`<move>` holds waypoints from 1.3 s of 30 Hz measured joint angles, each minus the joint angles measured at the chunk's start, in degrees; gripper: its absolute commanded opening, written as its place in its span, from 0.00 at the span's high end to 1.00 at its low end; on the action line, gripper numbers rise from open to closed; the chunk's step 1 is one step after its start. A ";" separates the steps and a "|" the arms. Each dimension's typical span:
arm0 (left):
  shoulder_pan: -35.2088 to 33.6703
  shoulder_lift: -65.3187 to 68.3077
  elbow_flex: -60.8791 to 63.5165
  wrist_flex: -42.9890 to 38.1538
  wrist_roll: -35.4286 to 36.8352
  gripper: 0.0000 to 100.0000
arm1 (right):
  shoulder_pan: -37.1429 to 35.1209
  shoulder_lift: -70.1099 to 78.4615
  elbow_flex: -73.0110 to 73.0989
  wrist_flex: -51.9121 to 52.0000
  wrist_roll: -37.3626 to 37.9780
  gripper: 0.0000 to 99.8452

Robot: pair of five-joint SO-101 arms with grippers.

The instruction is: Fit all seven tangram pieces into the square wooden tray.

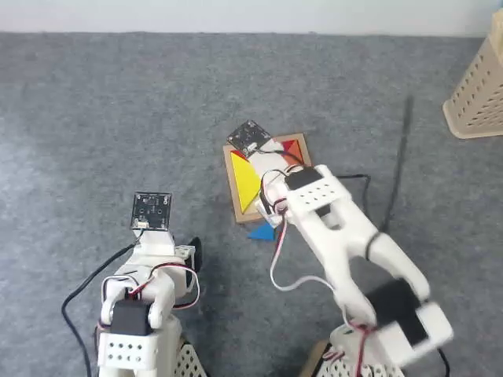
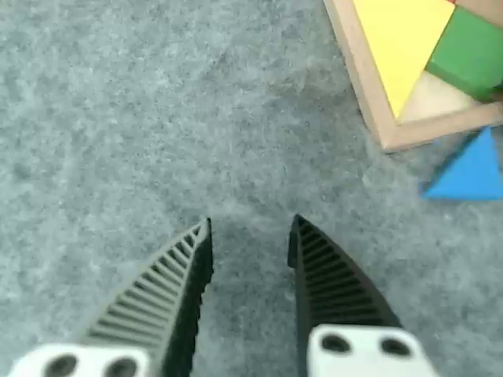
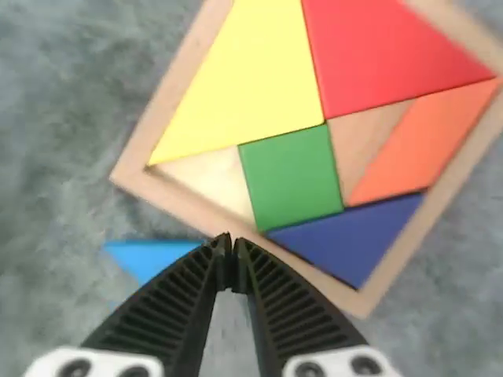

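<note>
While the right gripper (image 3: 232,239) hangs closed over the rim of the wooden tray (image 3: 165,102), the light blue triangle (image 3: 145,255) lies outside it on the grey bench (image 1: 118,118), just beside that rim. The yellow triangle (image 3: 251,86), red triangle (image 3: 377,47), green square (image 3: 291,177), orange parallelogram (image 3: 416,141) and dark blue triangle (image 3: 346,236) lie inside. The left gripper (image 2: 251,228) is open above the bench, apart from the tray.

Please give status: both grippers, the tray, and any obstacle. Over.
Left gripper open over carpet. Right gripper shut, empty, at tray edge. Five pieces in; light blue triangle outside. Nothing blocking.
</note>
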 measured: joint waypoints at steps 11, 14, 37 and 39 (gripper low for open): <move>0.00 0.00 0.00 0.00 0.00 0.85 | -8.70 -5.54 3.69 4.40 -18.37 0.84; 0.00 0.00 0.00 0.00 0.00 0.85 | -8.62 -1.41 1.76 4.40 -29.89 0.80; 0.00 0.00 0.00 0.00 0.00 0.85 | -9.58 16.97 -12.48 11.78 -42.81 0.83; 0.00 0.00 0.00 0.00 0.00 0.85 | -10.29 17.05 -12.48 11.78 -42.81 0.83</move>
